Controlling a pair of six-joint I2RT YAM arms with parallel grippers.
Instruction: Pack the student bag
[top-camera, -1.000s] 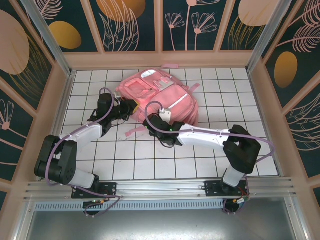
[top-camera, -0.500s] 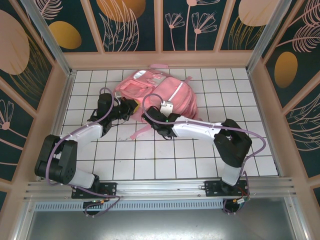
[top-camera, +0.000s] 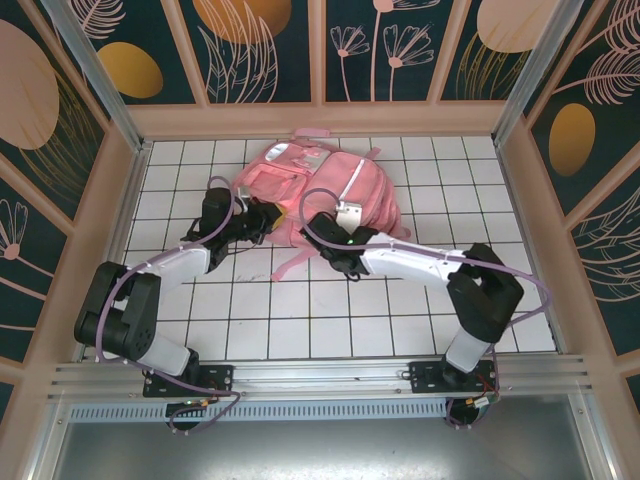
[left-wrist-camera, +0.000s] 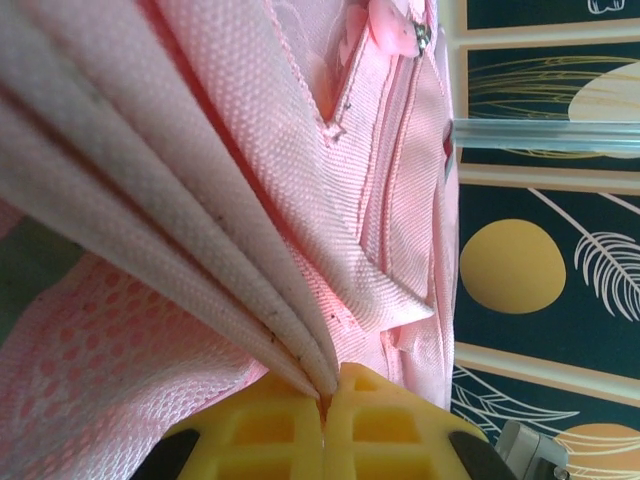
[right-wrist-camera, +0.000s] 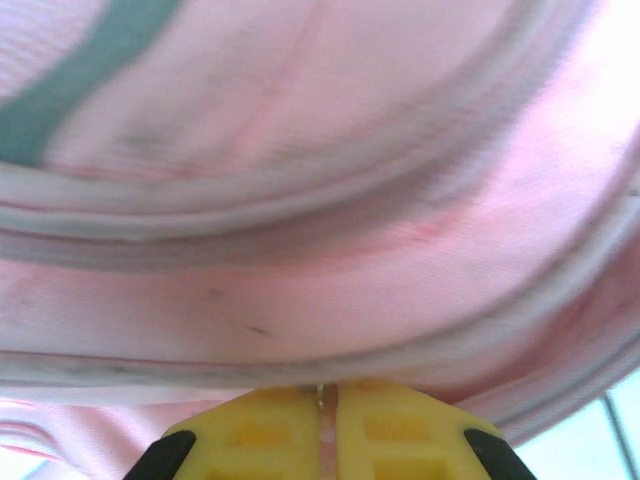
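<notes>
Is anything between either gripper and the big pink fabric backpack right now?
Nothing visible. The left gripper is shut directly on the fabric of the pink fabric backpack, and the right gripper on a zipper pull of it.

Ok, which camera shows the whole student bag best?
Top external: the student bag lies almost wholly in view on the tiled table, outline and straps visible. The left wrist gives a close-up of fabric folds pinched in the left pincer; the right wrist gives blurred pink seams against the right pincer.

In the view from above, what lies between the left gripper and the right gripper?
The student bag: its pink lower edge spans the stretch between the left gripper and the right gripper, in the top external view.
</notes>
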